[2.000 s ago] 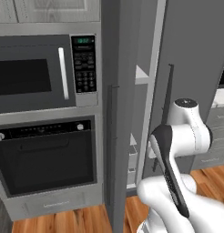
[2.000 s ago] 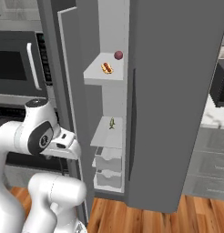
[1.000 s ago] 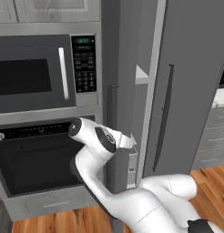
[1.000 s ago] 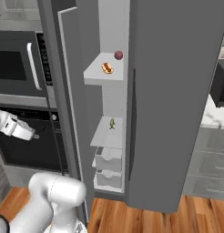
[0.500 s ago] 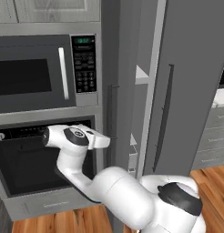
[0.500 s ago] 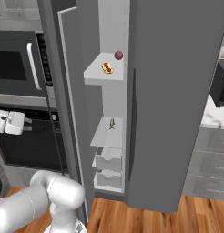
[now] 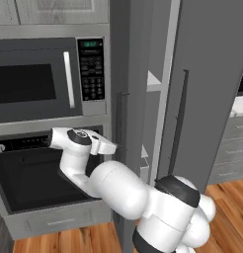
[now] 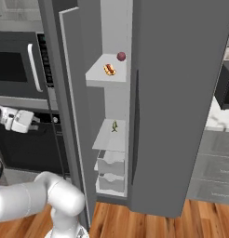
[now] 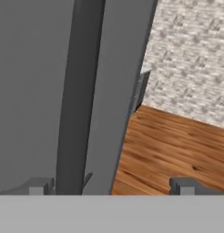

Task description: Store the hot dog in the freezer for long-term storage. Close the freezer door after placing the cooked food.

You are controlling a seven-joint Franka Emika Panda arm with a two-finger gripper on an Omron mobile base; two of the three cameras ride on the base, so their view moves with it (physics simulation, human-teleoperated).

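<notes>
The hot dog (image 8: 109, 69) already lay on the upper white shelf inside the freezer (image 8: 181, 93), beside a dark red ball (image 8: 121, 56), so closing was what remained. The gripper (image 7: 109, 147) sat low at the outer face of the freezer door (image 8: 70, 107), in front of the oven (image 7: 34, 173), its fingers spread apart and holding nothing. In the hand view the door's vertical bar handle (image 9: 79, 91) ran upright just beyond the left fingertip (image 9: 37, 186), its long axis vertical. Judging from this, the door panel lay directly ahead of the pincer, needing a push toward the cabinet to swing it shut.
</notes>
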